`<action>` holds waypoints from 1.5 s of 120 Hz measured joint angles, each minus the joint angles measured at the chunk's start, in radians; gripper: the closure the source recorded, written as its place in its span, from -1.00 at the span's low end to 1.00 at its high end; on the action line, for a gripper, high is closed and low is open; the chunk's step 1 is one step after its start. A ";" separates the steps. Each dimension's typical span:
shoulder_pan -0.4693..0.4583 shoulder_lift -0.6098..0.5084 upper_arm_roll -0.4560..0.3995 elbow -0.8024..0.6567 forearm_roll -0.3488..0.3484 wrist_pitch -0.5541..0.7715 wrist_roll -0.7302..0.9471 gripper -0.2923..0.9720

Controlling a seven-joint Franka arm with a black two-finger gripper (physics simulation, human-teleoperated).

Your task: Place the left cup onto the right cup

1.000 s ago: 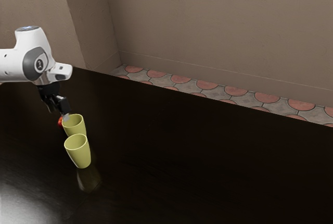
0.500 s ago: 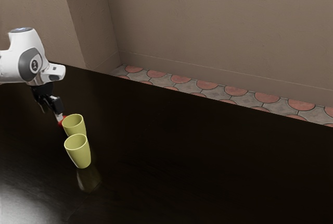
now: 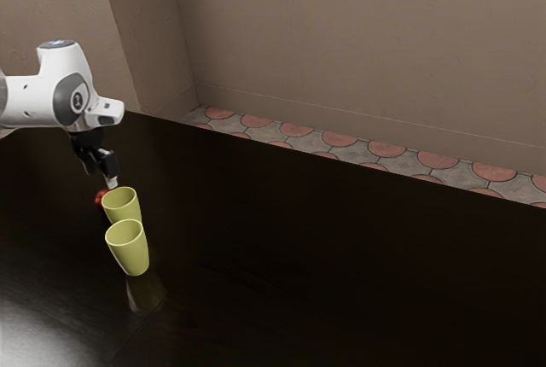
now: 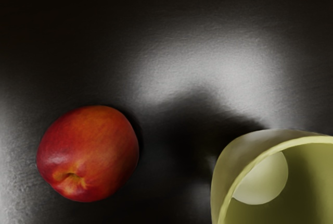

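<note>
Over a dark, glossy table (image 3: 341, 265), the Franka arm's black gripper (image 3: 107, 179) hangs just above the far cup (image 3: 120, 205), a little off its rim on the arm's side. Whether the gripper is open or clenched cannot be told. That cup stands upright on the tabletop, not lifted. Judging by the hand's position, it is the left cup of the task, the one to be picked up. The hand is likely placed there to line up a grasp on the rim. The wrist view looks down into the far cup's (image 4: 307, 198) open mouth, showing a thin wall, a smooth pale yellow-green inside and a round flat bottom. A red fruit (image 4: 87, 152) lies near the cup but apart from it, with a strip of bare table (image 4: 182, 52) between them. Its skin is smooth, flushed orange near a small dimple, and its shape is plump and slightly lopsided. In the exterior view the fruit (image 3: 101, 197) peeks out beside the far cup on the arm's side, close enough that a low approach could nudge it. The near cup (image 3: 127, 246), the same tapered yellow-green tumbler, stands upright just beside the first, mouth up and ready to take the other. Its reflection shows on the polished surface below. Beyond the table's far edge run terracotta-patterned floor tiles (image 3: 384, 149) and plain beige walls (image 3: 358, 34).
</note>
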 joint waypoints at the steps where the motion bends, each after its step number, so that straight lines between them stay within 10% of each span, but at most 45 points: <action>1: 0.000 0.002 0.000 0.003 0.000 -0.001 0.000 -0.48; 130: -0.018 0.095 -0.018 0.028 -0.002 -0.021 0.005 -0.47; 180: -0.028 0.085 -0.019 0.028 -0.013 -0.020 0.005 0.29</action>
